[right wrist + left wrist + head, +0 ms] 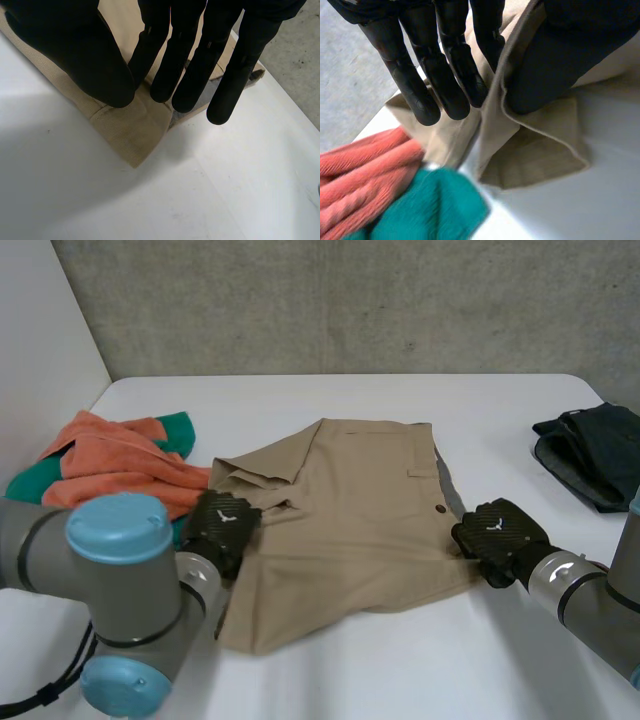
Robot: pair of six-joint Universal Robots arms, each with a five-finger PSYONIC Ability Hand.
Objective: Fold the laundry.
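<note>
Tan shorts lie flat in the middle of the white table, partly folded. My left hand is at their left edge. In the left wrist view the tan edge runs up between the straight fingers and the thumb, which pinch it. My right hand is at the shorts' right edge near the waistband. In the right wrist view its thumb and fingers close on a tan corner with grey lining beside it.
An orange and green towel is heaped at the table's left, right next to my left hand, with its orange part and green part below the fingertips. A dark folded garment lies at the far right edge.
</note>
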